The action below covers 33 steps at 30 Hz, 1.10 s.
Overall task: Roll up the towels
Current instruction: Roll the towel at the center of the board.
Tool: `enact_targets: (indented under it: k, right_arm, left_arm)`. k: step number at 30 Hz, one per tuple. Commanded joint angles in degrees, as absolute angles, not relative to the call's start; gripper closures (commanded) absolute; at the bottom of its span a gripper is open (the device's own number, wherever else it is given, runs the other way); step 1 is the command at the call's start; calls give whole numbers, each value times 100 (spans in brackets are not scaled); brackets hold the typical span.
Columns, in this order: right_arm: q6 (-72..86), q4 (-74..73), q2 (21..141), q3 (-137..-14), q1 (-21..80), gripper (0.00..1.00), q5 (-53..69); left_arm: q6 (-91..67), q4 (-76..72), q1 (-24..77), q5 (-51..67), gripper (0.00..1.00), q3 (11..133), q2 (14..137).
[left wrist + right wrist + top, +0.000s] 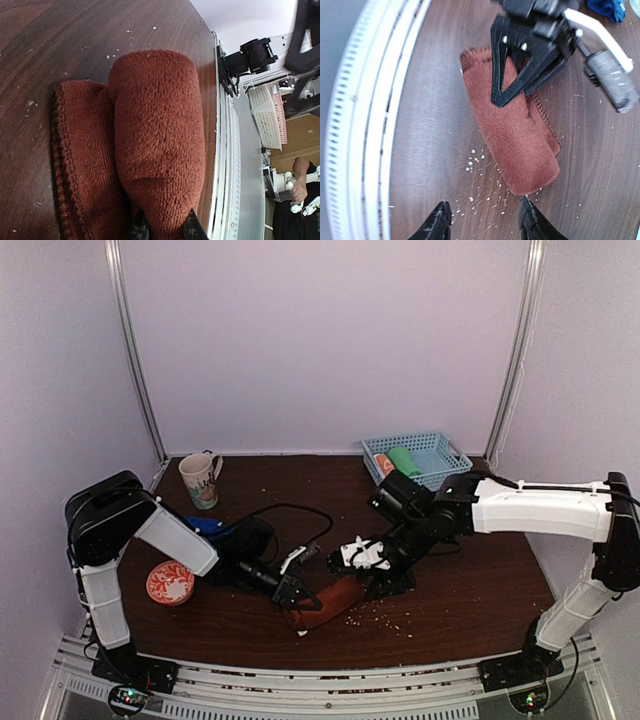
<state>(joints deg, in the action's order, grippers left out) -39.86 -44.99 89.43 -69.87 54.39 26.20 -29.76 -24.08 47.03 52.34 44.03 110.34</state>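
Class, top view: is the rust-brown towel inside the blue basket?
No: the rust-brown towel lies on the table, far from the basket.

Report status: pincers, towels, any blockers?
Left pincer shut on rust-brown towel, rolled with a flat tail left. Right pincer open, clear of the roll. Blue towel behind left arm, not gripped. Crumbs around the roll.

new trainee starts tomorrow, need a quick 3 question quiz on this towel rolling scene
1. True or false: the left tool is clamped on one end of the rust-brown towel.
2. What holds the green rolled towel? A mug, B blue basket, C orange dish.
3. Fill in: the right tool stands ___, with nothing between its fingers.

Key: 1 true; 2 B; 3 open
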Motion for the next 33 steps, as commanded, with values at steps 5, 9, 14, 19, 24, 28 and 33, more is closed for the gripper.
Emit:
enact_targets:
  k: [5,9,14,19,24,28,33]
  right_arm:
    - [-4121,-2555,9352,-6235,6147,54,971]
    - [-4206,-2189,9477,-6170,6313,54,814]
    - [-4289,-1954,9738,-6161,6364,54,751]
    - [-4566,-1859,10021,-6144,6374,53,869]
    - [-4555,-2151,10494,-6396,6373,65,1116]
    - [-4513,-3028,10952,-6887,6346,87,1836]
    - [-4446,-4405,11268,-7236,6348,93,2530]
  left_arm:
    - [-3097,-2193,4720,4994,93,4125,11254]
    - [-3087,-2208,4720,5009,93,4138,11321]
    - [-3098,-2231,4720,5040,93,4148,11381]
    - [-3036,-2155,4721,5044,93,4185,11394]
    - [-2893,-1829,4720,4930,85,4315,11368]
    - [-2484,-1170,4721,4463,68,4580,11050]
    - [-2025,-519,4720,3256,50,4702,9833]
